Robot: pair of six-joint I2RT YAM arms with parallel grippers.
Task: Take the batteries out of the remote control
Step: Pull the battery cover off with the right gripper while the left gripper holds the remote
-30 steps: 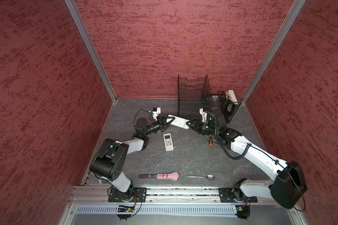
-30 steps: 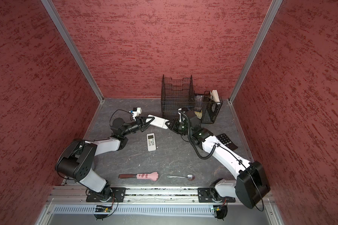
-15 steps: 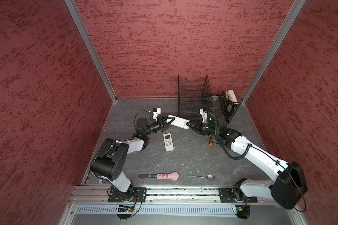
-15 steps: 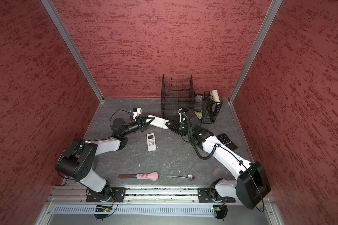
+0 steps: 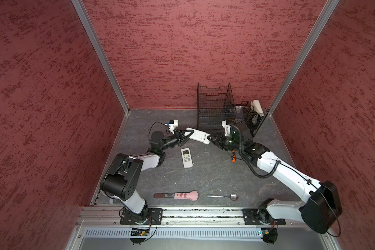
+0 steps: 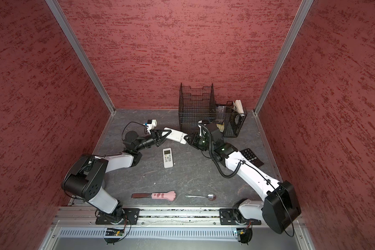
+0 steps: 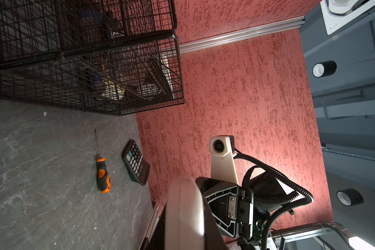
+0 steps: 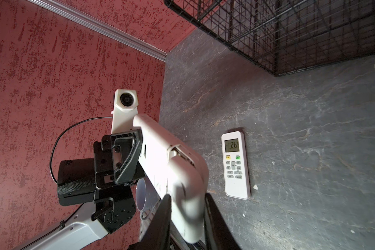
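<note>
A white remote control [image 5: 198,136] hangs in the air between my two grippers, back side up. In both top views my left gripper [image 5: 187,136] is shut on its far-left end and my right gripper [image 5: 210,139] is shut on its right end. In the right wrist view the remote control [image 8: 171,155] runs from my right gripper [image 8: 188,216] to my left gripper [image 8: 128,155], with a small gap at the edge of its back cover [image 8: 179,152]. In the left wrist view the remote control [image 7: 184,212] fills my left gripper [image 7: 185,227]. The batteries are hidden.
A second white remote [image 5: 186,158] with a lit display lies on the table below the held one. An orange-handled screwdriver [image 7: 102,173] and a black calculator [image 7: 135,162] lie at the right. Black wire baskets [image 5: 214,108] stand at the back. A pink spatula [image 5: 182,195] and a spoon [image 5: 223,196] lie in front.
</note>
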